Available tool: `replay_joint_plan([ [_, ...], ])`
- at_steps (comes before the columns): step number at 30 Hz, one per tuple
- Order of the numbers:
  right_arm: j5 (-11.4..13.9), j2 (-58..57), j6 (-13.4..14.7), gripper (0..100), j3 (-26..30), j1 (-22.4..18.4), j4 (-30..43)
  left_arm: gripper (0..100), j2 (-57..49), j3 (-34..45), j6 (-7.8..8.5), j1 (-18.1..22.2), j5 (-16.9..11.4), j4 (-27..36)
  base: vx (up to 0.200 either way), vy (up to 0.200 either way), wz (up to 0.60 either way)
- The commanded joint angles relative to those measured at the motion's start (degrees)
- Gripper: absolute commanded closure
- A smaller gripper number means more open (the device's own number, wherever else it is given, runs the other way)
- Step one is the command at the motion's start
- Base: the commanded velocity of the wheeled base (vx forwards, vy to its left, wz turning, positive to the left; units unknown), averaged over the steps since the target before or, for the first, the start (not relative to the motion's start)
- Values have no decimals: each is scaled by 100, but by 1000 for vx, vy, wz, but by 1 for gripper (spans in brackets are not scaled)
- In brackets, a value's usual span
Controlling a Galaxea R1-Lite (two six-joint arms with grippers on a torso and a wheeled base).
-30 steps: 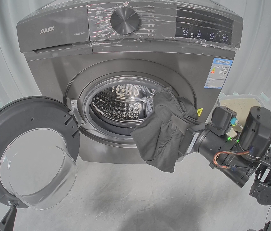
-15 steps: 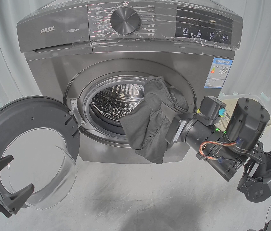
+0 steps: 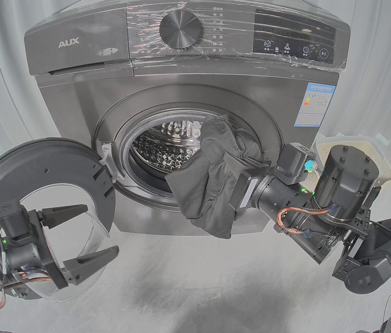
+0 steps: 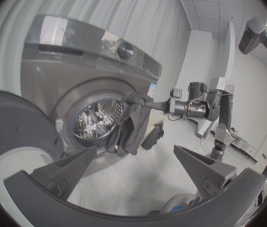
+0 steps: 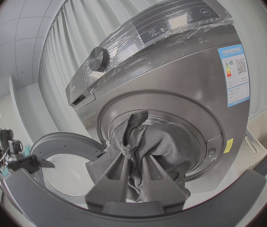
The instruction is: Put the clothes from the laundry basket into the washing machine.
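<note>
- Grey garment (image 3: 204,181) hangs from the right end effector (image 3: 228,160) in the head view, just before the drum mouth (image 3: 167,149) of the washing machine (image 3: 80,98), not yet inside. A second ago it hung farther off, and the left end effector (image 3: 102,228), jaws wide and empty, had barely risen beside the door (image 3: 43,167).
- Left wrist view: another dark garment (image 4: 154,136) drapes the laundry basket (image 4: 158,119) behind the right end effector, so more remains.
- Right wrist view: its fingers (image 5: 114,180) clamp the cloth's bunched top.

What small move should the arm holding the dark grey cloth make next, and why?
Probably push forward into the shiny perforated steel drum: the right gripper holds the dark grey cloth garment at the opening, with most of it hanging outside, below the rim.
</note>
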Motion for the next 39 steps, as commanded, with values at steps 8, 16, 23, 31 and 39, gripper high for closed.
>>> replay_joint_plan([
  [8,15,63,1,100,-20,12,-19,0,1838,-284,-16,-672,17,-312,0,0,0],
  [16,6,72,1,100,7,21,-81,0,2585,-601,-200,-839,17,-857,0,0,0],
  [23,6,72,1,100,-2,38,-90,0,3350,-891,-358,-971,8,-1305,0,0,0],
  [31,6,72,1,100,-2,56,-90,0,4246,-1014,-552,-1077,26,-2474,0,0,0],
  [39,6,54,1,100,7,56,-90,0,4914,-1146,-596,-1077,228,-3239,0,0,0],
])
